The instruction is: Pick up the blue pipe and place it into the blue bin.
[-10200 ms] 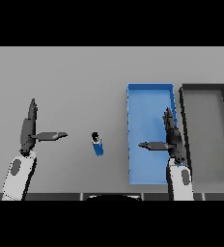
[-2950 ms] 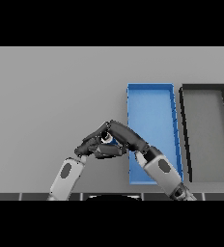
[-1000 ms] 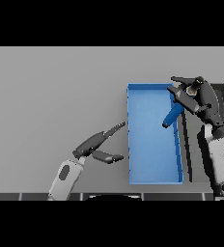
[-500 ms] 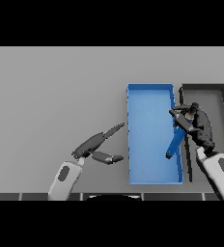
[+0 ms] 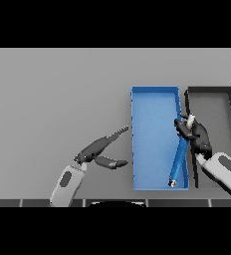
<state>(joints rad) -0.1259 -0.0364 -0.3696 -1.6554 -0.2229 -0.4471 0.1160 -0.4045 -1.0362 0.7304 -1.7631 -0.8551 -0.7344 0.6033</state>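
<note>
The blue pipe (image 5: 178, 158) leans inside the blue bin (image 5: 155, 138), along its right wall, its lower end near the bin's front right corner. My right hand (image 5: 196, 136) sits at the bin's right wall with its fingers curled round the pipe's upper end. My left hand (image 5: 101, 149) hovers over the table left of the bin, fingers straight and thumb spread, holding nothing.
A black bin (image 5: 214, 122) stands directly right of the blue one, its near part hidden behind my right forearm. Grey table surface (image 5: 53, 99) stretches to the left and back.
My right hand has come down and toward me with the pipe, lowering it into the blue bin along the right wall. The left hand has stayed put.
</note>
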